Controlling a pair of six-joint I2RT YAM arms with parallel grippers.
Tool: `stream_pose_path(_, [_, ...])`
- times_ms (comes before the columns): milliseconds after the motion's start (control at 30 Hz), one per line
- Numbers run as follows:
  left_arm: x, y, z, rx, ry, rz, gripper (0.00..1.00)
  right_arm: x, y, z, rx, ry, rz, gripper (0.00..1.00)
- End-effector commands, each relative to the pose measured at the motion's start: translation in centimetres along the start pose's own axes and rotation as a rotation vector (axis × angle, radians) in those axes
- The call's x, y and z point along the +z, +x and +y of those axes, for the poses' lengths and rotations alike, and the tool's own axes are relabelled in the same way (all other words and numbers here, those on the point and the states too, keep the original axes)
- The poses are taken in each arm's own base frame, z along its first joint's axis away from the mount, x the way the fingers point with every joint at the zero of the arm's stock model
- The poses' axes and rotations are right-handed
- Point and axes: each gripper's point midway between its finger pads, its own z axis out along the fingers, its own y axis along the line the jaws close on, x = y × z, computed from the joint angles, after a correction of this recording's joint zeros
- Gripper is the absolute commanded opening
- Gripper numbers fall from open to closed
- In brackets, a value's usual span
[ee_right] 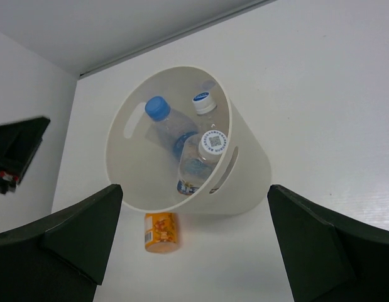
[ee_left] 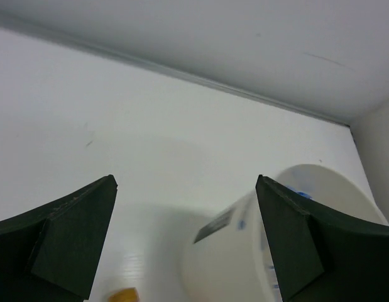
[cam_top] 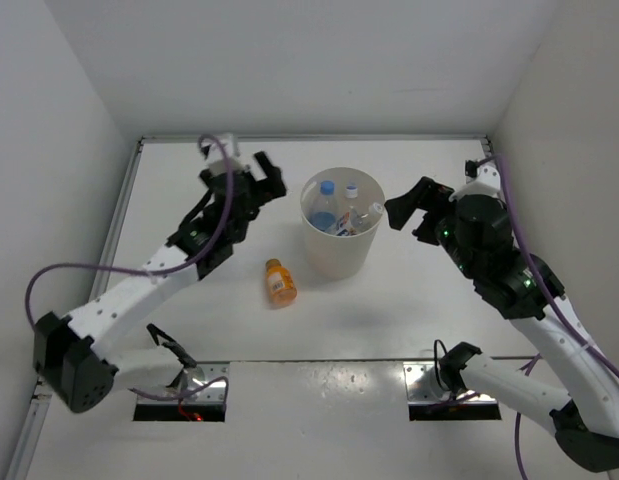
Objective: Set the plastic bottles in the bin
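Note:
The cream-white bin (cam_top: 341, 255) stands upright mid-table and holds three clear bottles: one with a blue cap (ee_right: 158, 108) and two with white caps (ee_right: 204, 101) (ee_right: 213, 142). The short orange bottle (cam_top: 280, 282) lies on its side on the table just left of the bin; it also shows in the right wrist view (ee_right: 160, 231). My left gripper (cam_top: 265, 176) is open and empty, above the table to the left of the bin's rim (ee_left: 320, 189). My right gripper (cam_top: 408, 212) is open and empty, to the right of the bin.
White walls enclose the table at the back and both sides, with a metal strip (cam_top: 119, 215) along the left edge. Two mounting plates (cam_top: 181, 392) (cam_top: 454, 390) sit at the near edge by the arm bases.

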Motion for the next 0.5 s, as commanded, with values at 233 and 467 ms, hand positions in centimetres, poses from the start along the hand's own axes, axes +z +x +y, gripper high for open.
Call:
stream_pose_path(233, [-2.1, 12.9, 7.3, -0.254, 0.081, 0.319, 0.99, -1.8, -1.2, -0.9, -0.003, 0.029, -0.02, 1.0])
stream_pose_path(467, [-2.1, 21.9, 9.8, -0.244, 0.022, 0.67, 0.99, -3.0, -0.6, -2.4, 0.022, 0.065, -0.027, 1.0])
